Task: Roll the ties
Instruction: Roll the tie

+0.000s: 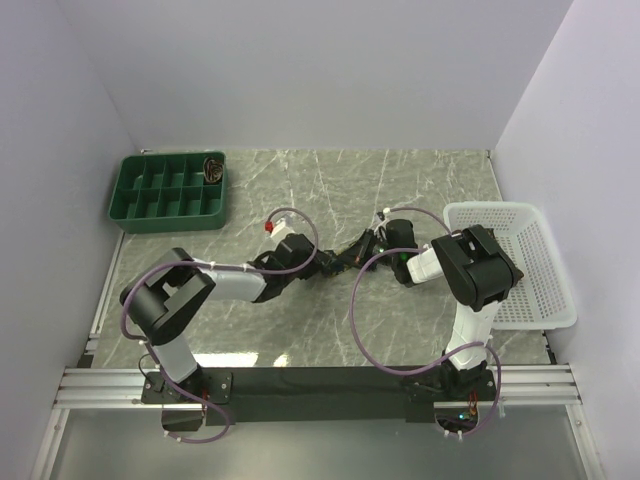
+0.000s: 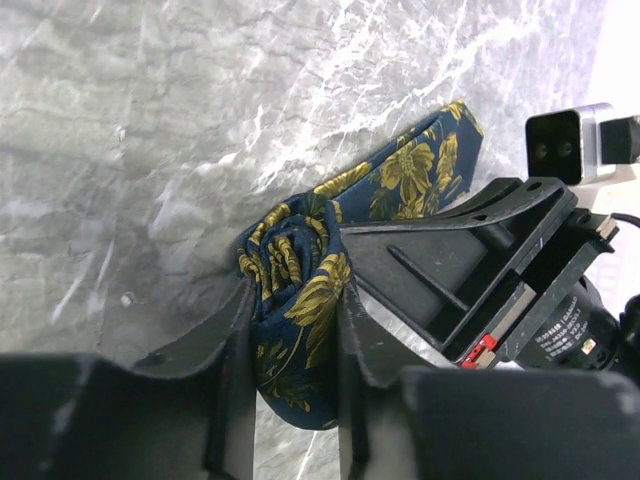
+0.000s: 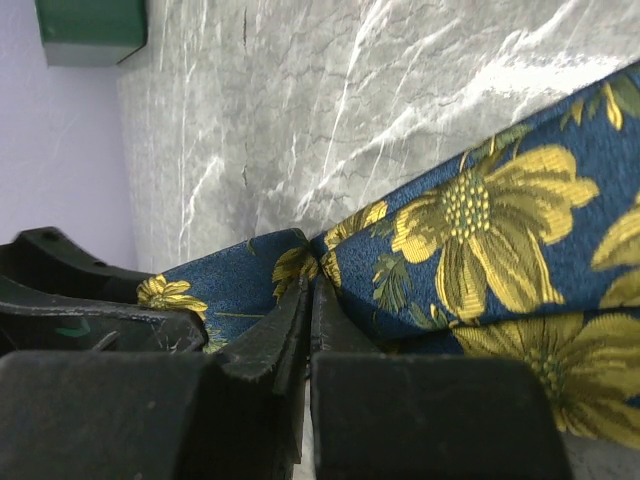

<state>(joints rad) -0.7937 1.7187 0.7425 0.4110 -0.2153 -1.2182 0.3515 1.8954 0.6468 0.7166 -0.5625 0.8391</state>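
The navy tie [image 1: 352, 248] with yellow flowers lies at mid-table between my two grippers. In the left wrist view its rolled end [image 2: 295, 275] sits between the fingers of my left gripper [image 2: 292, 340], which is shut on it. In the right wrist view my right gripper [image 3: 312, 292] is shut, pinching a fold of the flat part of the tie [image 3: 470, 225]. From above, the left gripper [image 1: 322, 262] and the right gripper [image 1: 380, 240] are close together. A rolled brown tie [image 1: 213, 170] sits in a compartment of the green tray [image 1: 150, 205].
A white mesh basket [image 1: 520, 300] stands at the right edge, beside the right arm. The green tray is at the back left; its corner shows in the right wrist view [image 3: 90, 30]. Walls close the table on three sides.
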